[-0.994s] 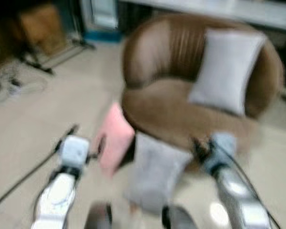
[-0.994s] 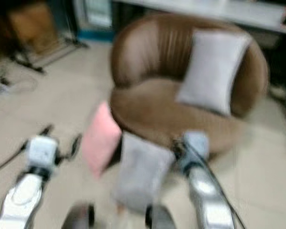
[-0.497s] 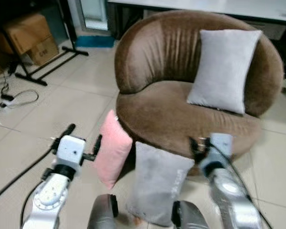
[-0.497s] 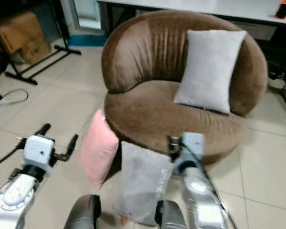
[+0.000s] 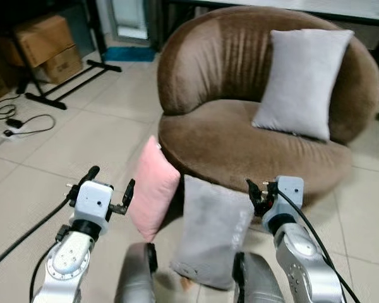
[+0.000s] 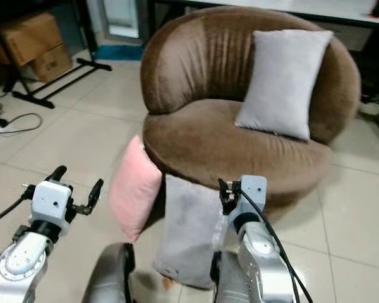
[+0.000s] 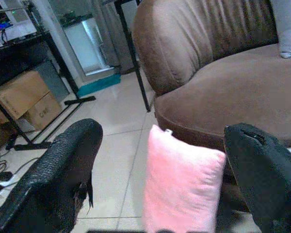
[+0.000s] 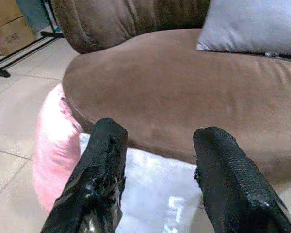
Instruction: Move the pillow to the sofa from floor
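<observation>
A pink pillow [image 5: 150,189] and a grey pillow [image 5: 211,230] stand on the floor, leaning against the front of a round brown sofa [image 5: 240,142]. Another grey pillow [image 5: 303,76] rests against the sofa's back. My left gripper [image 5: 108,183] is open just left of the pink pillow [image 7: 182,191], which lies between its fingers [image 7: 63,170] in the left wrist view. My right gripper [image 5: 256,189] is open at the grey pillow's [image 8: 150,194] upper right corner, near the sofa seat's [image 8: 165,92] front edge. Neither gripper holds anything.
Cardboard boxes [image 5: 41,44] and a black stand's legs [image 5: 69,79] sit at the back left. Cables [image 5: 19,123] lie on the tiled floor at the left, and one black cable [image 5: 25,233] runs beside my left arm. A table edge crosses the back.
The camera has shifted slightly and the blur of a second ago has cleared. Both grippers hold much the same places beside the two floor pillows.
</observation>
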Tool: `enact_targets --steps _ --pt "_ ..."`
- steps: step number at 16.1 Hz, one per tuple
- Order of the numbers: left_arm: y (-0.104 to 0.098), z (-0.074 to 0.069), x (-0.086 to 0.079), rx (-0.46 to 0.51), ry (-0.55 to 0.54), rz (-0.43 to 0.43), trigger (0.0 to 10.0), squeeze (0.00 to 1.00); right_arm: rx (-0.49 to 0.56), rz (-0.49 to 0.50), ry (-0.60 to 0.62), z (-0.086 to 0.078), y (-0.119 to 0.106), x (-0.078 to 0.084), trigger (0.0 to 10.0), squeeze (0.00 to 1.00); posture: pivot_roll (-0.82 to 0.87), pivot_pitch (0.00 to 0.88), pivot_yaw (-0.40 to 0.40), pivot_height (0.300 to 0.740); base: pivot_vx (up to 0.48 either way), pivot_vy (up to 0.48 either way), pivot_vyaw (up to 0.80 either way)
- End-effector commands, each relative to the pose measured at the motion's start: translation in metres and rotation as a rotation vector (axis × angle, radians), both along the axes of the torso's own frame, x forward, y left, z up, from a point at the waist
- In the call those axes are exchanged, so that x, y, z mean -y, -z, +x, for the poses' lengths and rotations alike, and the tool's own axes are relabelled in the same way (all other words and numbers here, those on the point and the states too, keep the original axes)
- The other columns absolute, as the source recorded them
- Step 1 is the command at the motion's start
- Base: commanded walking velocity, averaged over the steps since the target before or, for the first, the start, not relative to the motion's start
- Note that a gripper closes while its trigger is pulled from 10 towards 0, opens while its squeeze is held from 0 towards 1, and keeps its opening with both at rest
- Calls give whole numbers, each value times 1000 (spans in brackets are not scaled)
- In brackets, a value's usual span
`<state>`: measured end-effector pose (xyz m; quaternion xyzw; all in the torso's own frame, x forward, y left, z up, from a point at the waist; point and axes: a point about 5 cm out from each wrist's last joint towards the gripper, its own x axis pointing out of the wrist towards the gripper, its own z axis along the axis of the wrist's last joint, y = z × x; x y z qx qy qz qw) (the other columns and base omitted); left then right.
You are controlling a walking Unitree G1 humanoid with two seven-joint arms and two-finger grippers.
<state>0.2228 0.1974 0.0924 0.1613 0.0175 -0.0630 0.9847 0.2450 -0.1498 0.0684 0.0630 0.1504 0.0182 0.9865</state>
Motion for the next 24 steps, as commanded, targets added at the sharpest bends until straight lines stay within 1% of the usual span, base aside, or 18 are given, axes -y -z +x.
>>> enact_targets --steps 1,2,6,9,15,19,20,22,24 --pt "2 -1 -1 -10 -18 8 10000 67 -7 5 -10 2 1 0 10000 0 -5 0 -13 516 0 0 0" --pt "3 -2 0 -9 -17 8 10000 71 -5 0 -19 2 1 -1 10000 0 -8 0 -21 502 0 0 0" --pt "6 -2 2 -5 -30 -6 10000 75 12 -28 -68 5 -2 -2 10000 0 -18 0 -42 468 0 0 0" --pt "6 -3 4 -6 -19 -28 10000 75 11 -39 -73 6 -2 0 10000 0 -19 0 -49 468 87 0 0" --pt "4 -4 -1 6 -28 -24 10000 75 15 -45 -90 10 -3 -2 10000 0 -4 0 -54 468 378 0 0" --pt "4 -4 -1 6 -29 -20 10000 71 13 -41 -98 10 -2 -3 10000 0 -4 0 -54 468 386 0 0" --pt "4 -4 -1 8 -29 -18 10000 71 6 -58 -127 10 -1 -3 10000 0 -2 0 -55 468 319 0 0" --pt "5 -5 0 2 -33 -7 10000 67 3 -104 -179 9 0 -7 10000 0 0 0 -58 468 0 0 800" --pt "5 -6 0 7 -32 -4 10000 67 -6 -108 -176 9 2 -6 10000 0 3 0 -61 468 0 0 322"
